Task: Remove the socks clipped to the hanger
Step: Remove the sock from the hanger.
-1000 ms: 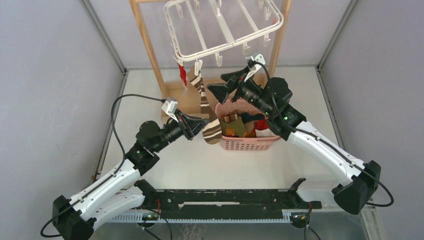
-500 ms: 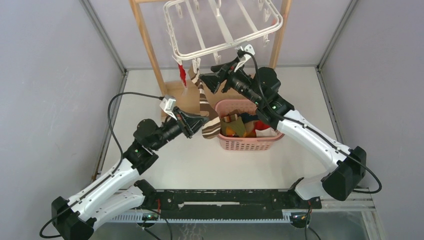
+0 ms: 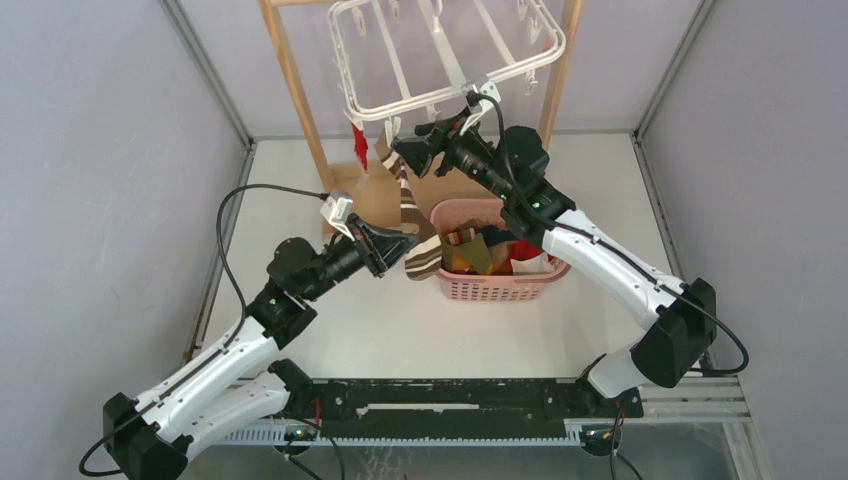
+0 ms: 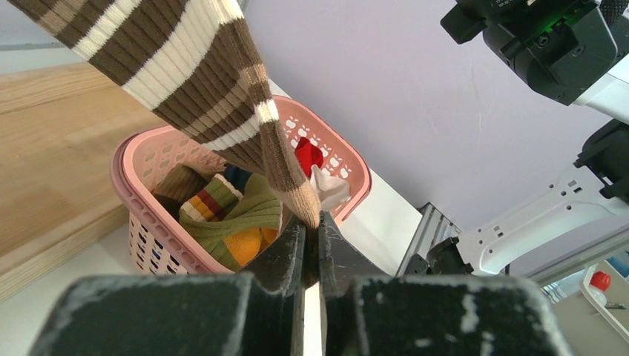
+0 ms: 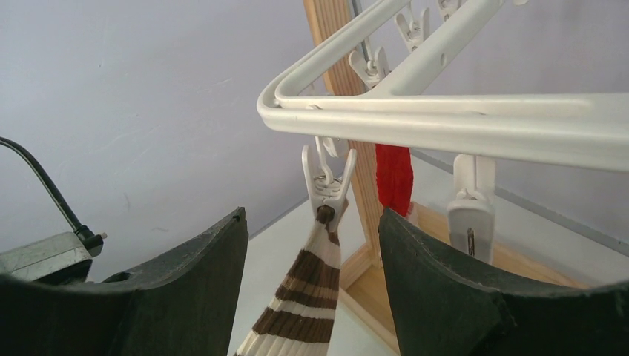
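The white hanger (image 3: 440, 60) hangs from a wooden stand. A brown-and-cream striped sock (image 3: 407, 195) hangs from a clip (image 5: 327, 183) on its front rail, and a red sock (image 3: 360, 150) hangs from a clip to its left. My left gripper (image 3: 408, 240) is shut on the striped sock's lower end (image 4: 293, 189), pulling it taut beside the basket. My right gripper (image 3: 405, 155) is open, its fingers (image 5: 200, 274) on either side of the clip holding the striped sock (image 5: 300, 297), not touching it. The red sock (image 5: 394, 178) shows behind.
A pink basket (image 3: 500, 285) holding several loose socks stands on the table right of the left gripper; it also shows in the left wrist view (image 4: 141, 215). The wooden stand's post (image 3: 292, 85) and base board (image 3: 375, 205) lie behind the socks.
My right gripper has moved left and back, at nearly the same height, to the striped sock's clip, staying open. My left gripper has kept its hold on the sock's lower end.
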`<state>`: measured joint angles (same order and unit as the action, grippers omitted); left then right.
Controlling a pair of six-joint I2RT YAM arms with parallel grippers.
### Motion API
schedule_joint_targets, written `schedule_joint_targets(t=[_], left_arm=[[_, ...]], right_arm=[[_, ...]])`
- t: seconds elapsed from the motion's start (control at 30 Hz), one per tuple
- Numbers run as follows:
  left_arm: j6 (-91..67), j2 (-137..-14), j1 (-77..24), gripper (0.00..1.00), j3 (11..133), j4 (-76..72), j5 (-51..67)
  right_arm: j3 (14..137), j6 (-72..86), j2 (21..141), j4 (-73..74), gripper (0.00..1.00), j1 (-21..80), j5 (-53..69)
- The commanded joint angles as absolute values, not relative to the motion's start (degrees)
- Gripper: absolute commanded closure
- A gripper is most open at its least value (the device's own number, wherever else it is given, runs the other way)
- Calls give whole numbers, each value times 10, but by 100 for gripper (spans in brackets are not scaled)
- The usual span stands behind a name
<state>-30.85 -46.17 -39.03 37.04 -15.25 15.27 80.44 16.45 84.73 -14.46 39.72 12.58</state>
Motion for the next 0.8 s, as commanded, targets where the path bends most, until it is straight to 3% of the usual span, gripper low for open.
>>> schedule_joint_targets(t=[0.0,0.77], left_arm=[[-296,-459,-387,100,405,-161,162],[-292,-468,-388,100,415,-162,160]], right_arm=[[834,174,851,-180,28,393,131],[859,180,876,-179,28,379,149]])
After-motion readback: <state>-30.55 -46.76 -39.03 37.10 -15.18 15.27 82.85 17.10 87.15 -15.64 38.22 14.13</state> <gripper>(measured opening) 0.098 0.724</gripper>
